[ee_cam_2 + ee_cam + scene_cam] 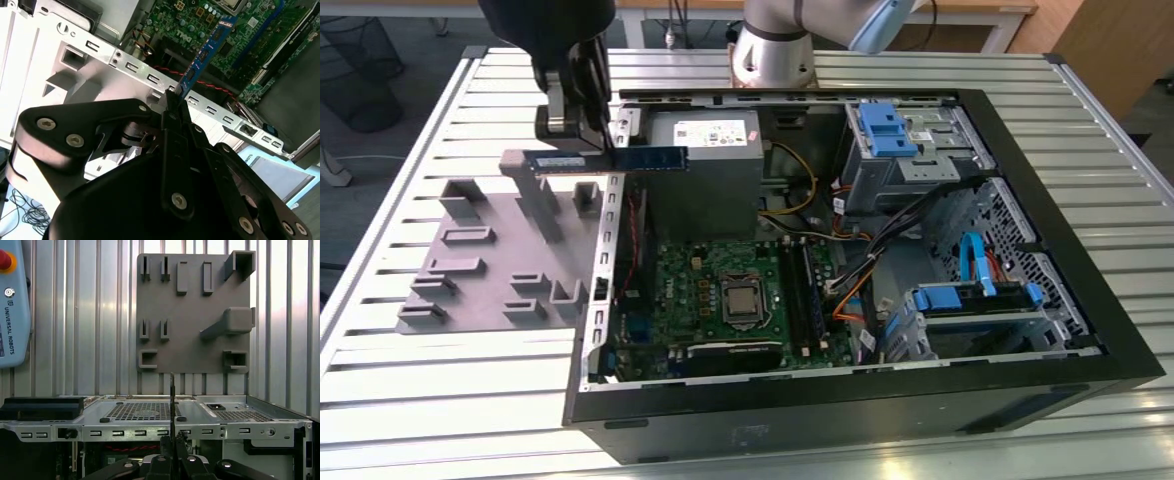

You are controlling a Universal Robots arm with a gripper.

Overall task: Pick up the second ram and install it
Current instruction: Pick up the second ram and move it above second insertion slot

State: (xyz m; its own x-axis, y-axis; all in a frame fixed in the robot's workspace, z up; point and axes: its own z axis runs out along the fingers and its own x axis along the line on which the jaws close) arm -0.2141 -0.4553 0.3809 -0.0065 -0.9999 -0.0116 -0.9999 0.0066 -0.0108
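Claw (591,148) clamped on second ram (651,158), stick level over case side wall (603,262) near gray fixture (480,270); I'd keep grip firm, carry it level, and square its edge to the motherboard slots (807,290).

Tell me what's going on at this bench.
The robot arm's hand is shut on the second ram. It holds the stick in the air over the side wall of the open computer case, beside the gray fixture plate. The stick is not yet seated on the motherboard.
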